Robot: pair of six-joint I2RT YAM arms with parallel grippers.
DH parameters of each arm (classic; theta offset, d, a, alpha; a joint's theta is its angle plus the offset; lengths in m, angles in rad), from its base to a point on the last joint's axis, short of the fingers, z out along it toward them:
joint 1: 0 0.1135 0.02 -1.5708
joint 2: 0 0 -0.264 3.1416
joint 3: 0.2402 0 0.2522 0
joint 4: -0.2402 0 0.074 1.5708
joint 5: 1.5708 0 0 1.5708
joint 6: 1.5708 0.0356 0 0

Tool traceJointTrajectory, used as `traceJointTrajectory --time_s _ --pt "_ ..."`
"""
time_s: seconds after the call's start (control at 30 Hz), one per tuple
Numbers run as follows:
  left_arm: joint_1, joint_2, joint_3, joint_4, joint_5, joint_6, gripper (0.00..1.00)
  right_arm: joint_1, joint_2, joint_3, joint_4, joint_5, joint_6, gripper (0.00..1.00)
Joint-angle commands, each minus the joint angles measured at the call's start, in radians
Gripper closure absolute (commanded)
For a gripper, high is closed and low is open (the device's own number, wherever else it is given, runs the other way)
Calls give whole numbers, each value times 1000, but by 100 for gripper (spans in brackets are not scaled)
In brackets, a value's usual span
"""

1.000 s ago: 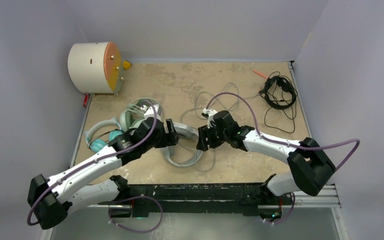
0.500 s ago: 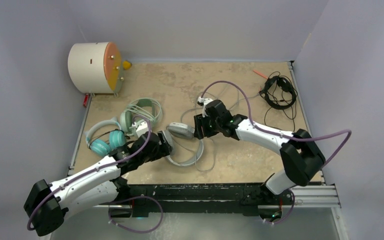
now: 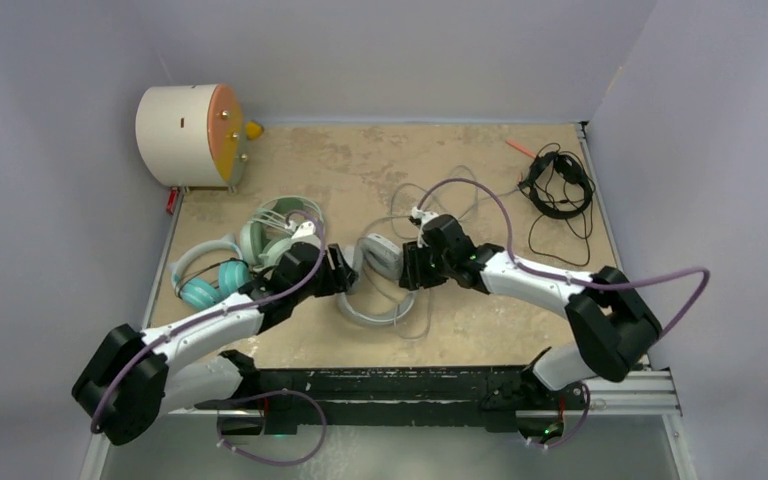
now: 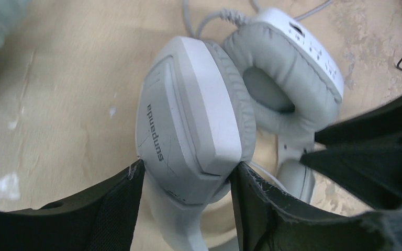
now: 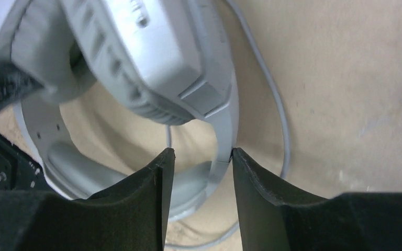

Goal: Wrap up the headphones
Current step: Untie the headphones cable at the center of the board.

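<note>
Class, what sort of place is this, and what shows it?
Probably a robotics lab bench: left arm and right arm bolted at the edge of a walled table, corded headphones laid out.

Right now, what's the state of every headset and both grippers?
white-and-grey headset: between both grippers, cable unwrapped.
left gripper: shut on its ear cup.
right gripper: open, jaws straddling its band arm.
mint-green headset: lying flat, untouched.
teal headset: lying flat, untouched.
black headset: untouched, cable trailing loose.
</note>
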Motion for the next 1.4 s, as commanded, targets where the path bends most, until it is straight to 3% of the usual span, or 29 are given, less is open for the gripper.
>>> traceJointTrajectory --time_s 0.0,0.2,0.33,0.5,0.7,0.9,1.1,1.37 --pt "1 109 74 264 100 213 43 28 -123 -95 28 -62 109 54" --pt "1 291 221 410 226 367 31 113 -237 -156 18 29 196 53" --pt "25 436 370 334 161 369 17 202 -290 -205 53 145 299 49" --pt "28 412 412 235 56 359 11 219 -292 -196 10 220 304 39" --pt "28 322 462 -132 -137 257 10 219 -326 -204 -6 242 263 31" --pt "27 195 375 -302 -98 9 10 226 -302 -234 85 174 221 27" --pt "21 161 267 -279 17 -167 20 287 -257 -275 249 118 122 38" --pt "21 173 205 -230 38 -231 32 429 -147 -260 323 265 42 38"
